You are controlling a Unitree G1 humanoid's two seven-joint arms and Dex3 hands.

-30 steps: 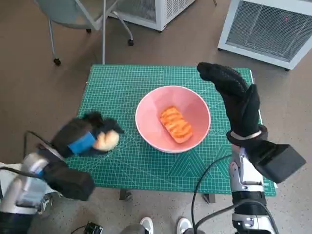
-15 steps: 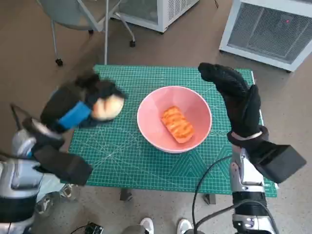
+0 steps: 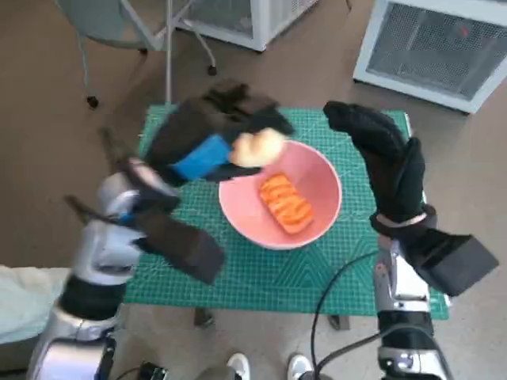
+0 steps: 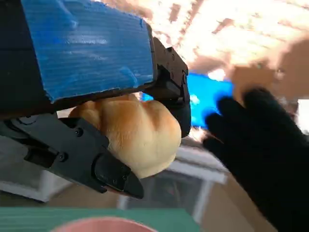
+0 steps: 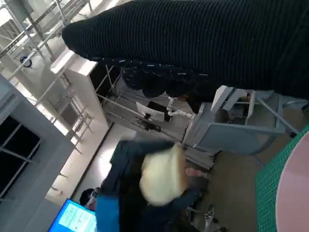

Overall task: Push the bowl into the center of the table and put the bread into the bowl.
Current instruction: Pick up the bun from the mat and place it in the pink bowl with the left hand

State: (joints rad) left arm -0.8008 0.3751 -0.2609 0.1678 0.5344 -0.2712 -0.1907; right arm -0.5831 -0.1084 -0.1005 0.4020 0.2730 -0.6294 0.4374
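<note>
I see the pink bowl (image 3: 280, 194) near the middle of the green mat (image 3: 182, 269), with an orange striped bread piece (image 3: 286, 202) lying inside it. My left hand (image 3: 218, 138) grips a pale bread roll (image 3: 260, 146) — it hangs in the air just over the bowl's rim. My right hand (image 3: 384, 162) holds nothing — fingers loose, raised beside the bowl.

head: steep overhead — table (image 3: 238, 277) | wrists: close, sideways — all share bread roll (image 3: 258, 146)
</note>
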